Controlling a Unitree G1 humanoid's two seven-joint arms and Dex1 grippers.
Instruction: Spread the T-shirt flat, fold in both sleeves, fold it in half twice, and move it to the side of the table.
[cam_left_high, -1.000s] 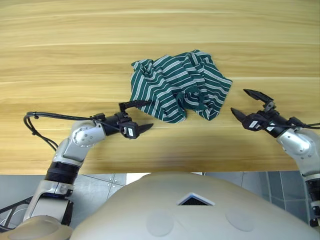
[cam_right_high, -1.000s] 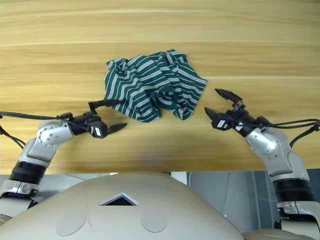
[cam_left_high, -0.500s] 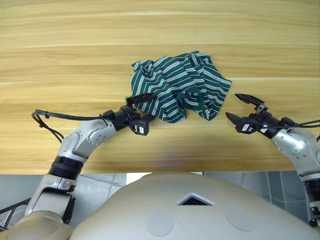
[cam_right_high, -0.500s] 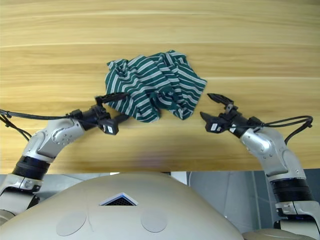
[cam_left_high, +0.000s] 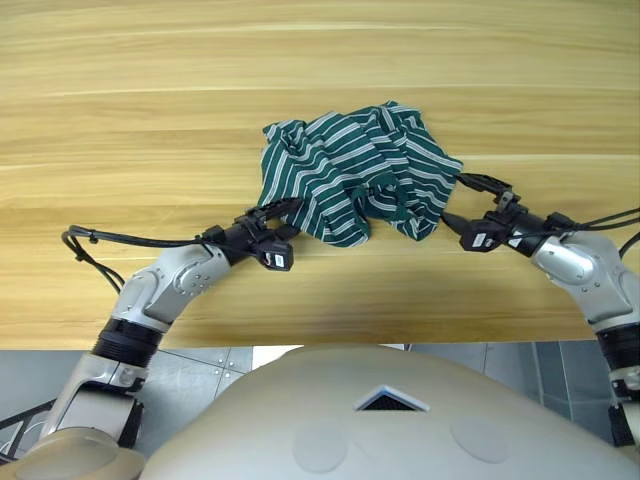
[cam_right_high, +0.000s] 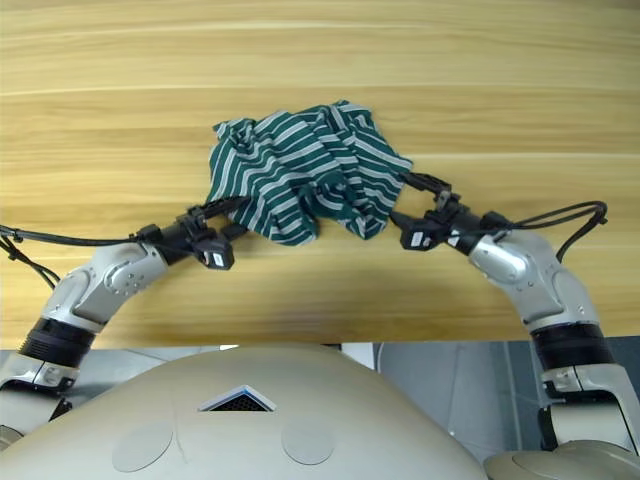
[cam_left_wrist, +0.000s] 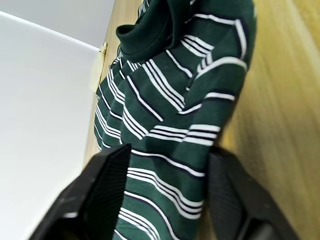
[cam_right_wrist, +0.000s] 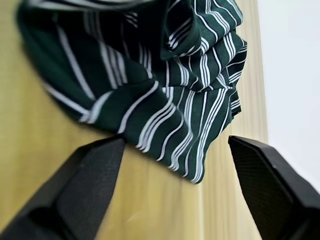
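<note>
The crumpled green, white-striped T-shirt (cam_left_high: 340, 175) seems to bury both sleeves in its folds, and the left wrist view's edges cut it off.

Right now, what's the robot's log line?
T-shirt crumpled on table | left pincer closing, straddling edge | right pincer open at edge

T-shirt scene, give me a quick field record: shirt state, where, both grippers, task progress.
T-shirt: crumpled heap, green with white stripes
Location: middle of the wooden table
Left gripper: closing, astride the shirt's near-left edge
Right gripper: open, at the shirt's right edge
Progress: not yet spread flat
</note>
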